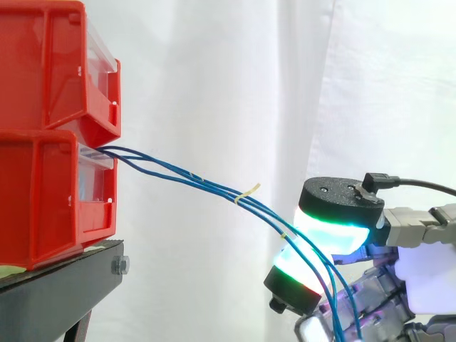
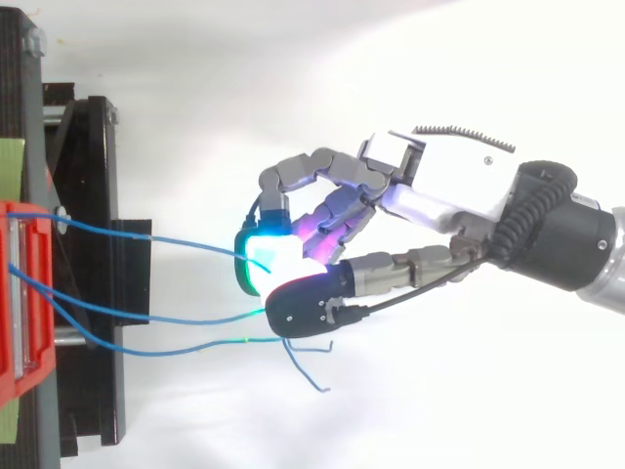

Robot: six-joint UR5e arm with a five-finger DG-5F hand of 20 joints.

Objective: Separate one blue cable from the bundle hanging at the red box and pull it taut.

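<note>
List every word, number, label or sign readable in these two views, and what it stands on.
None can be read.
The red bins, the blue cables and the hand pinching them carry no legible print.
The small yellow tag on a cable is too small to show any writing.

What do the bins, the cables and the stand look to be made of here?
The bins look like glossy red moulded plastic, going by their soft highlights and rounded edges. The cables are thin wires in blue insulation, probably plastic, and they bend in smooth curves. The stand is matt black, likely painted metal, with a bolt at its corner.
</note>
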